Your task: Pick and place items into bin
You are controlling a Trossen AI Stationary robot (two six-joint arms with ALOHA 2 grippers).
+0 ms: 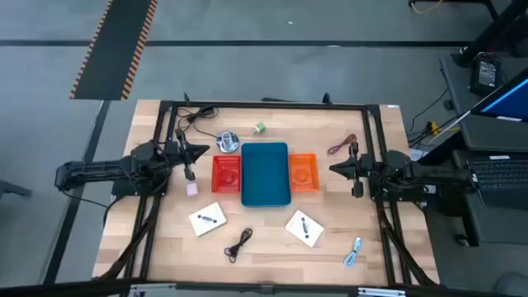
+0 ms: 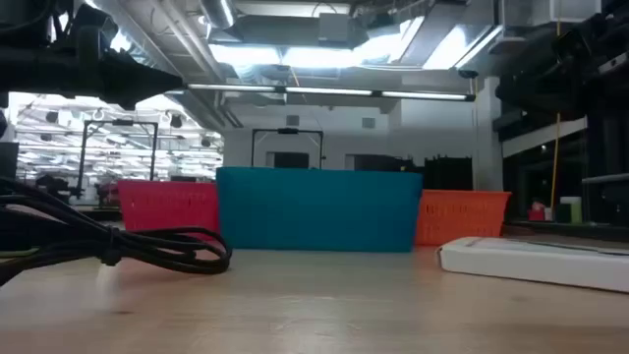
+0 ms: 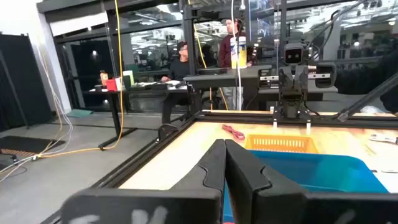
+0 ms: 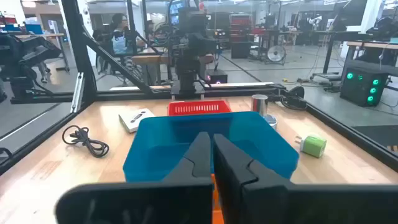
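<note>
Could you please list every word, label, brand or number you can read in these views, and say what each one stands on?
None can be read.
White cards: black parts only, no letters made out.
Red bin, blue bin, orange bin: walls show no readable print.
Silver round object: no label visible.
Background screens and equipment: too small and blurred.

Both arms are dark and slender; the left gripper (image 3: 225, 163) and right gripper (image 4: 212, 155) each end in two matte black, tapered fingers.
</note>
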